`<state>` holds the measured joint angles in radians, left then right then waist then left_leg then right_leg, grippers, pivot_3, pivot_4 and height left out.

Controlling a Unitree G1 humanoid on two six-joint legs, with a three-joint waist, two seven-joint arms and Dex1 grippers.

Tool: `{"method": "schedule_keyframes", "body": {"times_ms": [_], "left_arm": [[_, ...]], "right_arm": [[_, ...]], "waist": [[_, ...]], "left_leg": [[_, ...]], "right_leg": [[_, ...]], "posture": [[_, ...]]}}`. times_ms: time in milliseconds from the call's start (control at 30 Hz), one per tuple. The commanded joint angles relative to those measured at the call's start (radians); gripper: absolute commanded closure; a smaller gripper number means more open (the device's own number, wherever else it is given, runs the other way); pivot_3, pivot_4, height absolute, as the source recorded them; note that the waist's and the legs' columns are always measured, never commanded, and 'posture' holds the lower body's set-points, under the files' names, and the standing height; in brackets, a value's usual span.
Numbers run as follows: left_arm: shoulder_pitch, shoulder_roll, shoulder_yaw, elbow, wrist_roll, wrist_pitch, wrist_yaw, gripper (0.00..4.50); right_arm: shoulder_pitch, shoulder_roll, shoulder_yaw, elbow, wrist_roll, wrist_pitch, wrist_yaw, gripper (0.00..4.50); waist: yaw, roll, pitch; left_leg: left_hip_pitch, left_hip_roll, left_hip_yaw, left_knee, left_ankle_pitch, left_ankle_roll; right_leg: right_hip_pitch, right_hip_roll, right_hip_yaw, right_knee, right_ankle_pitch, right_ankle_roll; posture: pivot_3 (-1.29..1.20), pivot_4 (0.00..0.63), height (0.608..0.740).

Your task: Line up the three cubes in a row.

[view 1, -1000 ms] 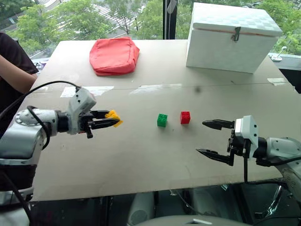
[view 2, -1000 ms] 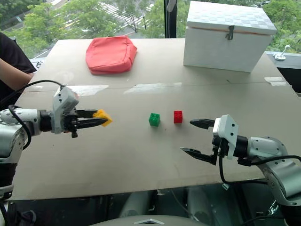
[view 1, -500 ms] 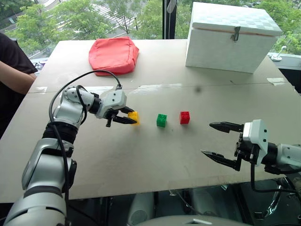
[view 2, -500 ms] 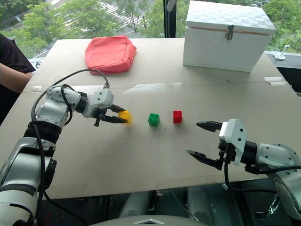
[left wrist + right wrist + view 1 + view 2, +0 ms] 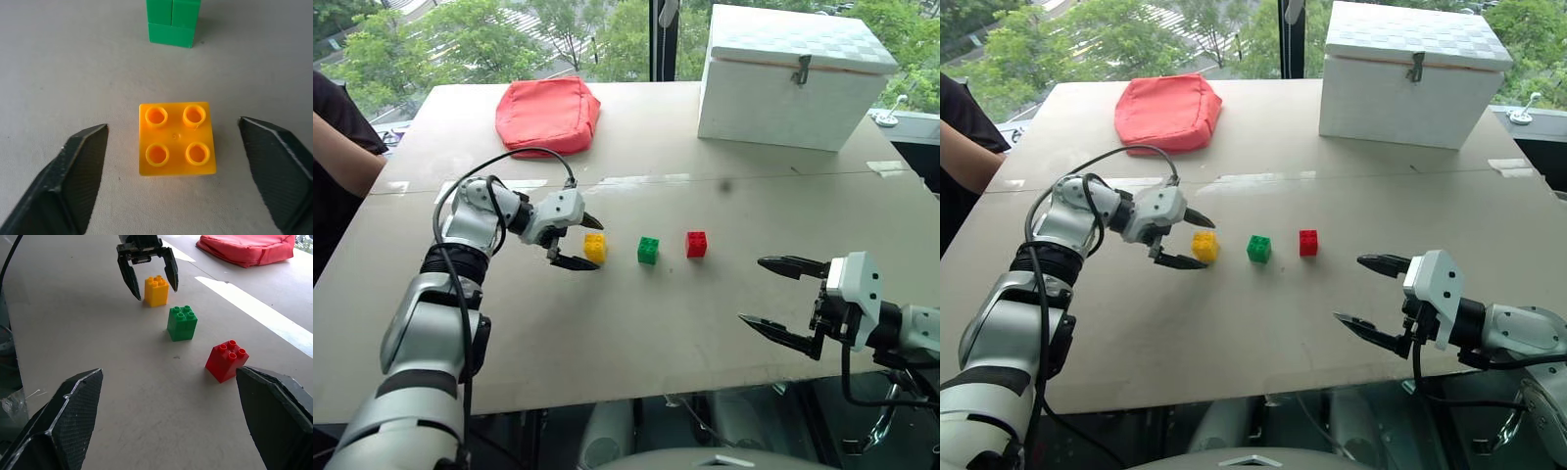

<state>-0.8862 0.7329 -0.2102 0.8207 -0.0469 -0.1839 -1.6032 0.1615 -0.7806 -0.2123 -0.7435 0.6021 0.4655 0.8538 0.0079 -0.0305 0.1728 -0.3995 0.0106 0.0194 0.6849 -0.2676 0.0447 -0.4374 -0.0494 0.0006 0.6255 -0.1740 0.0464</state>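
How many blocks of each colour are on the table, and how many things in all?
Yellow cube: 1
Green cube: 1
Red cube: 1
Red pouch: 1
White box: 1
Total: 5 things, 3 of them cubes

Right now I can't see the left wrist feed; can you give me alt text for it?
A yellow cube sits studs-up on the table, between the open left hand's two black fingers with a gap on each side. Beyond it, part of the green cube shows.
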Motion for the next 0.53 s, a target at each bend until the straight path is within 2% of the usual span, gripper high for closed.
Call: {"method": "schedule_keyframes", "body": {"times_ms": [33, 167, 300, 400, 533], "left_arm": [[0.132, 0.108, 0.132, -0.275, -0.128, 0.196, 0.017, 0.06], [0.471, 0.182, 0.345, -0.736, -0.269, 0.534, 0.202, 0.06], [0.851, 0.113, 0.644, -1.155, -0.412, 0.820, 0.425, 0.06], [1.162, -0.018, 0.807, -1.339, -0.445, 0.853, 0.514, 0.06], [1.328, -0.095, 0.893, -1.391, -0.476, 0.834, 0.564, 0.06]], "right_arm": [[0.007, -0.015, -0.052, -0.007, 0.011, -0.015, 0.006, 0.00], [0.034, -0.013, -0.099, 0.028, 0.001, -0.023, 0.007, 0.00], [0.097, -0.027, -0.160, 0.073, -0.012, -0.045, 0.050, 0.00], [0.130, -0.030, -0.175, 0.143, -0.022, -0.064, 0.090, 0.00], [0.182, -0.034, -0.200, 0.214, -0.048, -0.111, 0.146, 0.00]], "waist": [[-0.009, 0.000, 0.000], [-0.022, 0.000, 0.000], [-0.016, 0.001, 0.000], [-0.012, 0.001, 0.000], [-0.008, 0.001, 0.000]], "left_leg": [[0.000, 0.000, -0.001, 0.000, 0.000, 0.000], [0.001, 0.003, 0.000, -0.001, 0.000, 0.000], [0.002, 0.003, 0.000, -0.001, 0.000, 0.000], [0.003, 0.003, -0.001, -0.001, 0.000, 0.000], [0.008, 0.003, -0.001, -0.001, 0.000, -0.001]], "right_leg": [[0.000, 0.000, 0.000, 0.000, 0.000, 0.000], [-0.001, -0.001, 0.001, 0.000, 0.002, -0.002], [0.000, -0.004, 0.001, -0.001, -0.001, -0.001], [0.001, -0.005, -0.001, -0.001, -0.003, -0.002], [0.005, -0.005, -0.003, -0.001, -0.003, -0.003]], "posture": [[0.00, 0.150, 0.740], [0.00, 0.150, 0.740], [0.00, 0.150, 0.740], [0.00, 0.150, 0.740], [0.00, 0.150, 0.740]]}}
